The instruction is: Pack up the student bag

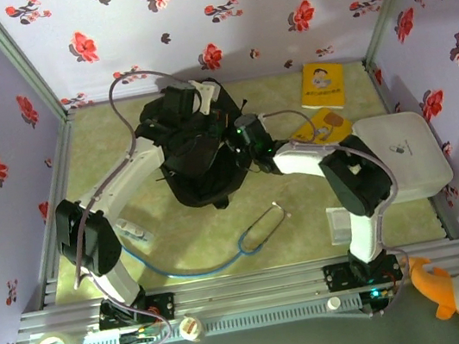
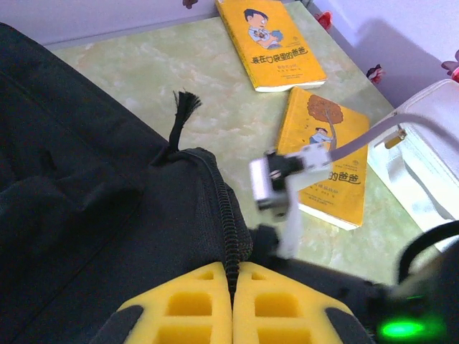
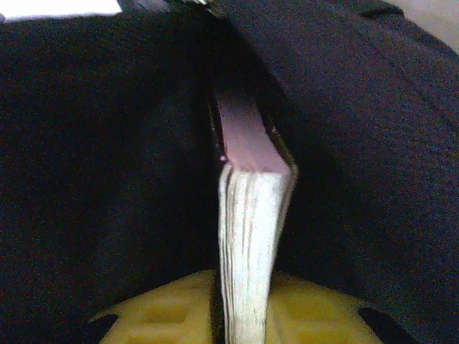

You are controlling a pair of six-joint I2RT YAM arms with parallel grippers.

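Student bag: the student bag (image 1: 196, 155) sits on the green desk (image 1: 306, 212) in the upper middle of the overhead frame, between the 2 arms.
Left hand: the left hand (image 2: 233, 279), at the bottom centre of its wrist view, is clenched on the bag's edge. Its yellow pads (image 2: 193, 308) are pressed together where the zip (image 2: 228, 222) runs up. This probably lifts and steadies the opening.
Right hand: the right hand (image 3: 247, 287), at the bottom of its wrist view, appears to be grasping a book (image 3: 247, 215), with a pad on either side.
Book: it stands edge-on with its pale pages facing the camera, and its far end sits in a dark slot between fabric folds. Going in thin side first likely suits the narrow gap.
Bag's look: black, soft, rumpled and rounded, with a ribbed zip and a frayed cord (image 2: 183, 115) sticking up.
Waiting: 2 yellow books (image 2: 269, 43) lie flat at the upper right of the left wrist view, clear of the bag and probably next to be packed.
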